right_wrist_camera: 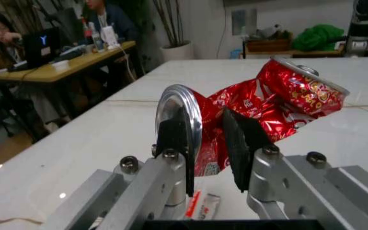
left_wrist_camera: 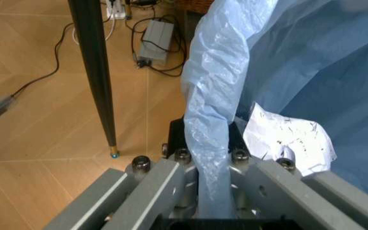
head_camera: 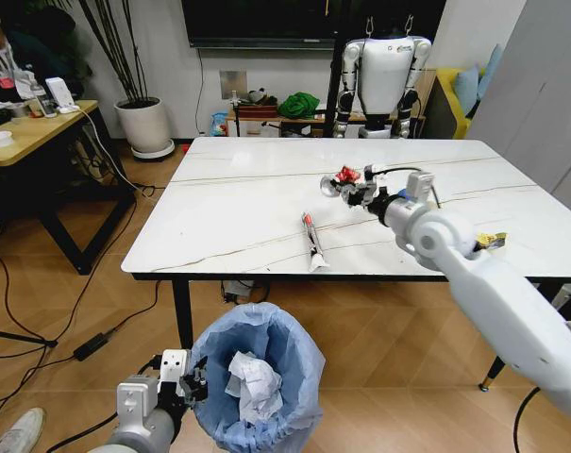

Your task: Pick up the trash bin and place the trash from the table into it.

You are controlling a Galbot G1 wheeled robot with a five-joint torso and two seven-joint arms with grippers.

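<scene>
Can (right_wrist_camera: 260,108) sits squeezed in your right gripper (right_wrist_camera: 212,139) over the table (head_camera: 238,203). Your left gripper (left_wrist_camera: 212,158) pinches the bin (head_camera: 257,377) at 9 o'clock.

One round bin lined with crinkled light-blue plastic (head_camera: 266,363), one crumpled white paper (head_camera: 255,385), one crushed red-silver can (head_camera: 344,177), one long black-white-red wrapper (head_camera: 312,240), one yellow snack wrapper (head_camera: 491,240)

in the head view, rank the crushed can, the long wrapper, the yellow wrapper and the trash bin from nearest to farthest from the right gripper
1. Crushed can: clamped in the right gripper.
2. Long wrapper: on the table, toward the robot.
3. Yellow wrapper: on the table's right side, behind the arm.
4. Trash bin: below the table's near edge, held by the left gripper.
</scene>
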